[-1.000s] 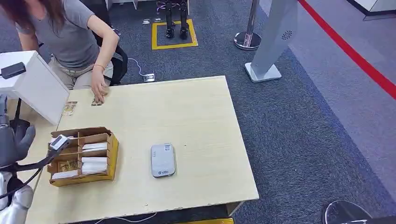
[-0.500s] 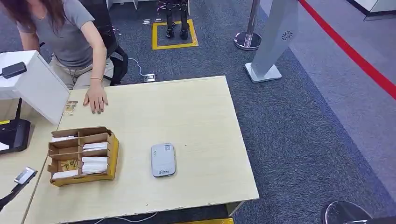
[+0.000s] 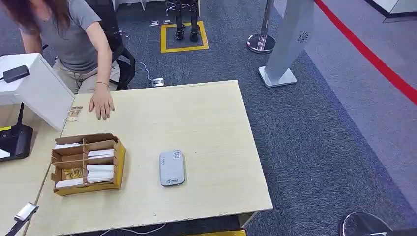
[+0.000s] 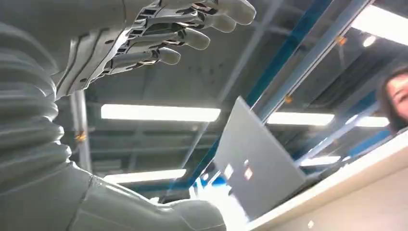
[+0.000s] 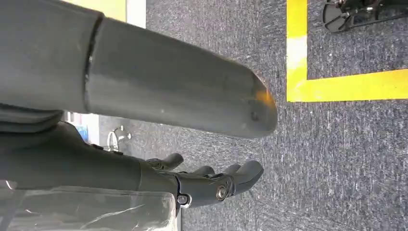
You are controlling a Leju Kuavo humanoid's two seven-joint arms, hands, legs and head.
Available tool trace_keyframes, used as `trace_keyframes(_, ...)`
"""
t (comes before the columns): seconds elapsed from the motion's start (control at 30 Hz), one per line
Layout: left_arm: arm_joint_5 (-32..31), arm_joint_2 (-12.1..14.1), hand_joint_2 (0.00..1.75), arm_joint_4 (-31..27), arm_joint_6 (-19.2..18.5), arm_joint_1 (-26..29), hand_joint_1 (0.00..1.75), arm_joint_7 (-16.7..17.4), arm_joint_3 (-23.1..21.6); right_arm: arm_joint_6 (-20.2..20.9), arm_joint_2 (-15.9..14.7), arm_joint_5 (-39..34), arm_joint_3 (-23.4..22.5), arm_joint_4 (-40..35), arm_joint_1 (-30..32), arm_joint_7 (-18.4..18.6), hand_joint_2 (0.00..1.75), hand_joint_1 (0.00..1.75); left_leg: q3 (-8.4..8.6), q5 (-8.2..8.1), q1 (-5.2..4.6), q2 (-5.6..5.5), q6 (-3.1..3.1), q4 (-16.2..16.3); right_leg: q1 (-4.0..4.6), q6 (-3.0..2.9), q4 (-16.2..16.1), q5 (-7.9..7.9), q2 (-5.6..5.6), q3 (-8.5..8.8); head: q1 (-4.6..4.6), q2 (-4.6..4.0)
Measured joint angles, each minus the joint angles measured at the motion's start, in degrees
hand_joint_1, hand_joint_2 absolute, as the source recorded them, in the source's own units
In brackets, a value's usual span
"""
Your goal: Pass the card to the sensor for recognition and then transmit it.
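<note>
While the cards sit in their box, you have no card in either hand, so my judgement is that the task stands at or before its first step, the pick-up. Working from the left of the head view: the black stand sits on the side desk, beside the white slanted panel that carries a small dark device on top. A small grey-and-black device on a dark stalk shows at the lower left corner; it is the wrist camera on your left hand. Next comes the cardboard divider box, near the left edge of the wooden table, with white cards lying in several of its compartments. A person's hand rests flat on the table's far left part, just beside a small printed tag. The grey card reader lies flat near the table's front, well apart from the box. Your left hand, seen from its wrist camera, is released, fingers apart and holding nothing, raised with ceiling lights behind it. Your right hand hangs over the carpet with fingers loosely extended and nothing in them. The next move calls for bringing the left hand down over the box and pinching one card clear of its neighbours before carrying it to the reader.
</note>
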Motion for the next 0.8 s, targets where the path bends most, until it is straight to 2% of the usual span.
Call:
trace_keyframes(0.07,0.0,0.9,1.75,0.8,-0.1,0.7,0.00,5.0,-1.8,0.0,0.0,0.0,0.0,0.0,0.0,-0.1,0.00,0.00,0.00,0.00,0.01,0.00,0.00,0.0,0.00,0.00,0.0,0.00,0.01,-0.02,0.02,0.00)
trace_keyframes(0.17,-0.2,3.2,1.75,3.0,-0.1,1.1,0.00,15.2,-7.8,-0.1,0.0,0.0,0.0,0.0,-0.1,-0.1,0.00,0.00,-0.01,0.00,0.00,-0.03,0.00,0.0,0.00,0.00,0.0,0.00,-0.03,-0.01,0.00,0.00)
trace_keyframes(0.23,-0.2,4.4,1.75,4.1,-0.1,1.1,0.00,18.1,-11.9,-0.1,0.0,0.0,0.0,0.0,-0.1,-0.1,0.00,0.00,-0.02,0.00,0.00,-0.02,0.00,0.0,0.00,0.00,0.0,0.00,-0.03,0.00,0.00,0.00)
trace_keyframes(0.4,-0.2,5.8,1.75,5.6,-0.2,1.1,0.00,19.8,-17.2,0.0,0.0,0.0,0.0,0.0,-0.1,0.0,0.00,0.00,0.00,0.00,-0.02,-0.01,0.00,0.0,-0.01,0.00,0.0,0.00,-0.01,-0.01,0.00,0.00)
trace_keyframes(0.63,-0.2,5.8,1.75,8.9,-0.3,-1.3,0.00,24.0,-26.9,0.0,0.0,0.0,0.0,0.0,-0.1,0.1,0.00,0.00,0.00,0.00,-0.02,-0.02,0.00,0.0,-0.01,0.00,0.0,0.01,-0.02,0.00,0.02,0.00)
trace_keyframes(0.8,-0.2,5.2,1.75,10.9,-0.3,-3.1,0.00,24.3,-31.9,0.0,0.0,0.0,-0.1,0.0,-0.1,0.1,0.00,0.00,0.00,0.00,-0.01,-0.02,0.00,0.0,-0.01,0.00,0.0,0.01,-0.02,-0.01,0.00,0.00)
